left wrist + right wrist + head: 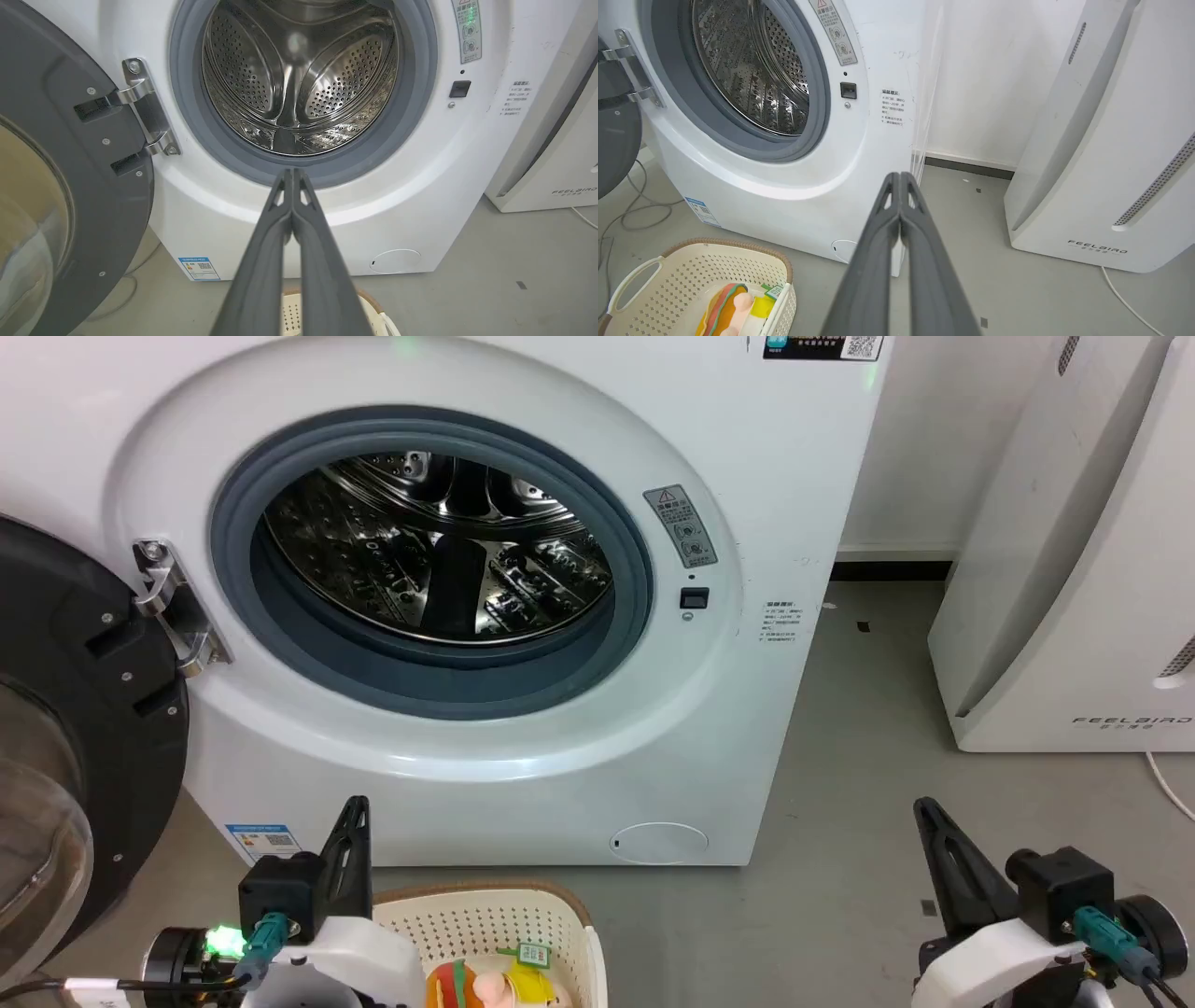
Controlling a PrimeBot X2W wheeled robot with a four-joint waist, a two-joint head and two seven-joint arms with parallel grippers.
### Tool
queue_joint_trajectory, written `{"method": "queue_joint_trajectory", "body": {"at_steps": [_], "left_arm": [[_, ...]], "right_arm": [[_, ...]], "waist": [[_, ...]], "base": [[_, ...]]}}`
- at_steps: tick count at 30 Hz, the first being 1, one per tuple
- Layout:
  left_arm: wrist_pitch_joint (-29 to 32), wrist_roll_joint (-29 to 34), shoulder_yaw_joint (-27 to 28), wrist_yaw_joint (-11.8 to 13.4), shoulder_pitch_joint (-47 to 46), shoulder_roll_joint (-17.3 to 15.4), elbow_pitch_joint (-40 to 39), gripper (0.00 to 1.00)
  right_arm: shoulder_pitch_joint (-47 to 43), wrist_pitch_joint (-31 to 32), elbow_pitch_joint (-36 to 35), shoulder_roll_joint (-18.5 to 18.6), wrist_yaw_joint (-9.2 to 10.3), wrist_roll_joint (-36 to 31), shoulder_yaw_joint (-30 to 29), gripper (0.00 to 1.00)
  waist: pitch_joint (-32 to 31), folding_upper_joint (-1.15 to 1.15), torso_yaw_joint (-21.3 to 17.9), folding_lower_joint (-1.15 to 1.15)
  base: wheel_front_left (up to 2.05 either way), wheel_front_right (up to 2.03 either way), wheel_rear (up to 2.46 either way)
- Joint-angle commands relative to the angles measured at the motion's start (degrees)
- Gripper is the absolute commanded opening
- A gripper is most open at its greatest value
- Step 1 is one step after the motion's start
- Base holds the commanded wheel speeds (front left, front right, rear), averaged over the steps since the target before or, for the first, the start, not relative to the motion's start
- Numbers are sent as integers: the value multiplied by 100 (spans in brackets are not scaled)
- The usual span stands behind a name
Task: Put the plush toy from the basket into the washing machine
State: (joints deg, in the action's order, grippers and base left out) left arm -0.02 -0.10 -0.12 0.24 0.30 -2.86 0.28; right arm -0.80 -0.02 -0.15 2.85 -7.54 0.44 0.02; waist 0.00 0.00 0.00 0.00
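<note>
Retrieval comes first: the plush toy [490, 985] lies in the basket [485, 919], which sits on the floor [840, 803] just in front of the washing machine [794, 476]. The left gripper [357, 807] is clenched on nothing, fingers pressed together, near the basket's left side. The right gripper [924, 807] is likewise clenched and empty, well apart over bare floor. The left looks better placed. It should spread its fingers, dip into the basket and pinch the soft body rather than the green tag [534, 954], then lift clear of the basket wall before heading for the drum [439, 551]. The door [84, 709] hangs wide open on the left, and the grey gasket [644, 616] forms a lip to clear. A white FEELBIRD appliance [1074, 569] stands to the right.
</note>
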Motion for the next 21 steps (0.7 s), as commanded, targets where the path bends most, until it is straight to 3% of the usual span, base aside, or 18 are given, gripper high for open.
{"method": "queue_joint_trajectory", "body": {"at_steps": [1, 21], "left_arm": [[2, 10, 12, -24, -30, -1, -28, 0], [2, 10, 12, -24, -30, -1, -28, 0]], "right_arm": [[80, 2, 15, 3, 5, -44, -2, 0], [80, 2, 15, 3, 5, -44, -2, 0]], "waist": [[0, 0, 0, 0], [0, 0, 0, 0]], "base": [[0, 0, 0], [0, 0, 0]]}}
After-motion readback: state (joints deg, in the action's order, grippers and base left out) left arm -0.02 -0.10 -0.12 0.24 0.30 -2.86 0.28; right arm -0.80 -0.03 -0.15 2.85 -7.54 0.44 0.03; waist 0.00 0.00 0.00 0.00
